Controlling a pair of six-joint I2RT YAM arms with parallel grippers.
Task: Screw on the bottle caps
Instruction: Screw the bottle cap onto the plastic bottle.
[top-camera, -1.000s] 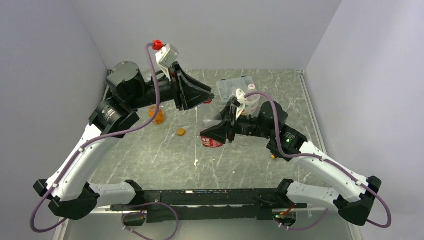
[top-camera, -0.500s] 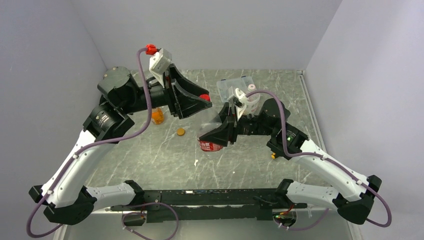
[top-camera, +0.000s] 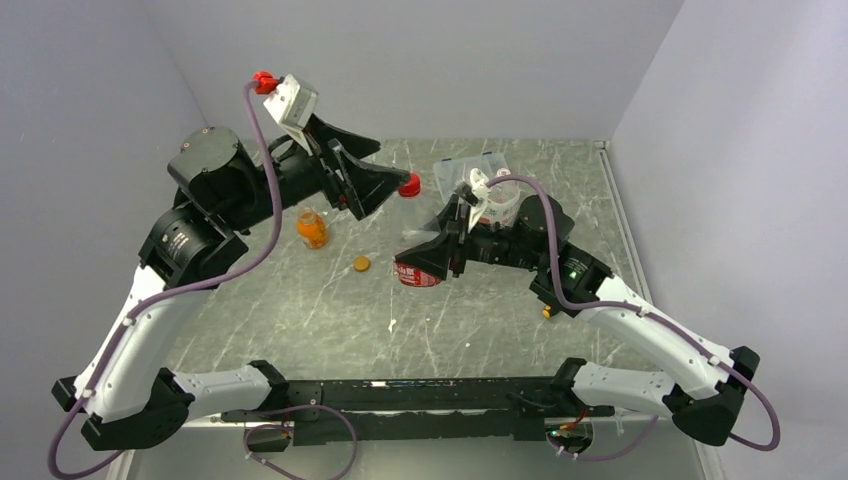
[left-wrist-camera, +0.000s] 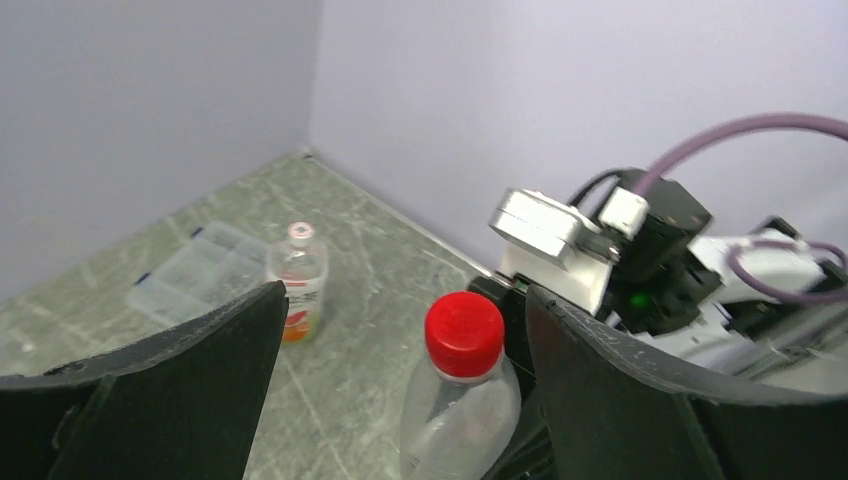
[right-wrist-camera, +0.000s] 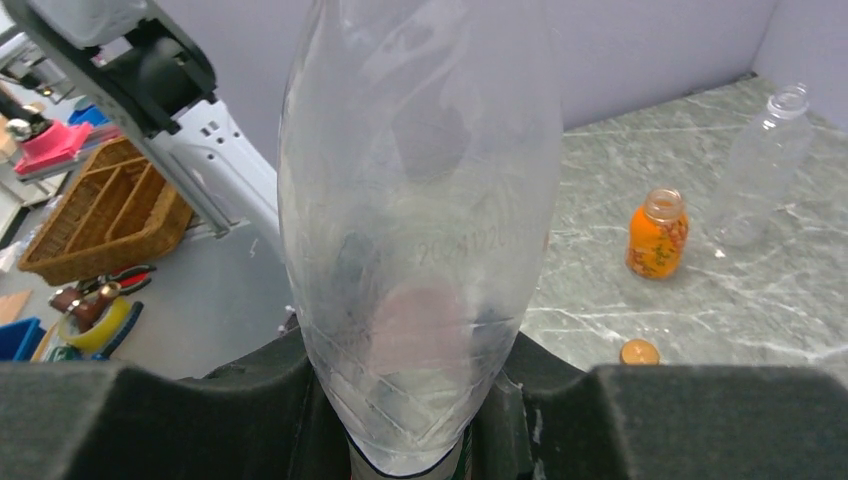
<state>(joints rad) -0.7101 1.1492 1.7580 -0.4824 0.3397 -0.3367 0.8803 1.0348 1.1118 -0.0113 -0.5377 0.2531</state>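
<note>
Red cap sat on the neck of the red-labelled bottle, around mid-table. Right gripper was clamped round that bottle's lower body; the base was clear of the table. Left gripper was spread wide, one finger either side of the cap, neither touching it.

Surface: grey-green marbled table top. Room: plain pale lilac walls at the left, back and right.

On the table left of the held bottle: squat orange bottle, upright and uncapped, with the orange cap lying loose near it, apart from it. Clear compartment box lay flat toward the back.

Top view only: both arms reaching in toward each other, cap between them.

Left wrist view only: the gap between the fingers and the cap, and a clearer view of a white-labelled bottle with a whitish top standing upright just beside the compartment box. Top view partly hid that bottle behind the right wrist.

Right wrist view only: close-up of the clear bottle wall filling the middle, fingers pressed on both sides low down. It also showed an open-necked clear bottle standing beyond the squat one, and a wicker basket with clutter off the table edge.
</note>
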